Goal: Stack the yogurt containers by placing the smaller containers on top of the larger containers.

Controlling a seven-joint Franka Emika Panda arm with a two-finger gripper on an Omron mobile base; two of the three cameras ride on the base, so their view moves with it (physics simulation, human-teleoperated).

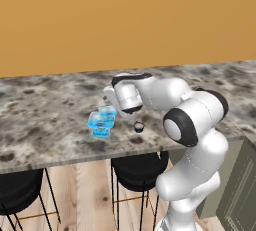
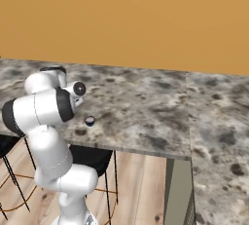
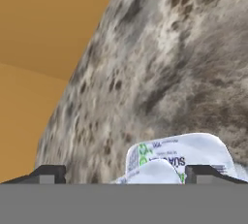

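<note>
Small light-blue translucent cup (image 1: 108, 112) sits on top of the wide light-blue translucent square tub (image 1: 100, 123), on the grey-speckled stone desk (image 1: 45, 120) near its front edge. Tiny dark round cup with pale rim (image 1: 138, 127) stands apart on the desk, just right of the stack. Claw (image 3: 125, 173): fingertips (image 3: 48, 173) spread wide, straddling the stack's printed top, gripping nothing. Black stools (image 1: 137, 169) under the desk.

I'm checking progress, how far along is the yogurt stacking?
Done: the small light-blue cup sits on the wide tub. In hand: nothing; the gripper is open just above that stack. Left: the tiny dark cup stands alone on the counter.
</note>
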